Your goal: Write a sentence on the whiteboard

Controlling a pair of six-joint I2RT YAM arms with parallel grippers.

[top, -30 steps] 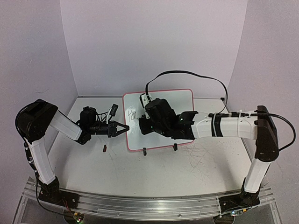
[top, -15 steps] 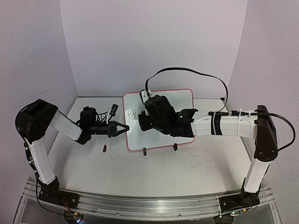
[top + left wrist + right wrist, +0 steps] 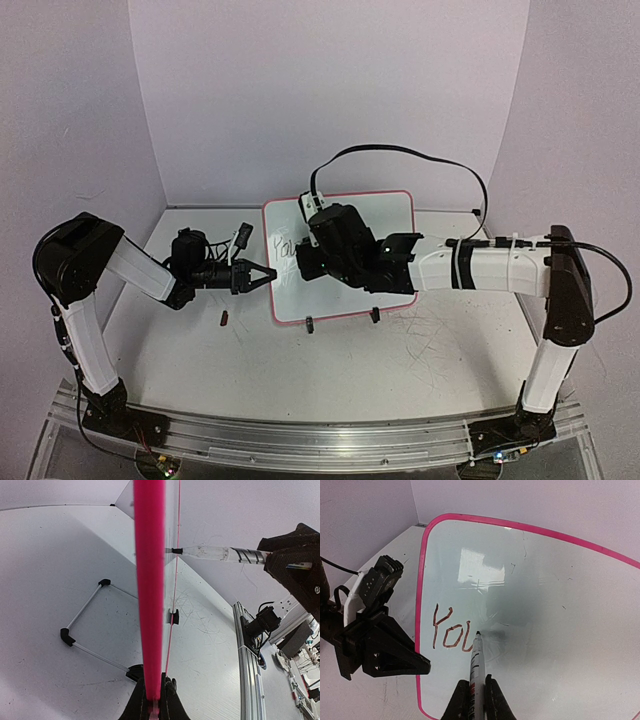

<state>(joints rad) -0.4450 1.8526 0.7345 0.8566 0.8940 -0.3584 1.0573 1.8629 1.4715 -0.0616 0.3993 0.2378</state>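
Marker [image 3: 477, 656] tip has moved up over the last second; the sentence [image 3: 451, 634] reads "You", so most remains. Right gripper [image 3: 476, 692] fingers clamp the marker. Left gripper [image 3: 154, 702] fingers clamp the whiteboard [image 3: 392, 218] rim, upright mid-table.

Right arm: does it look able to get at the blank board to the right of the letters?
Probably yes. The right tool holds the marker with its tip at the whiteboard just past the letters, and the surface to the right looks bare and unobstructed.
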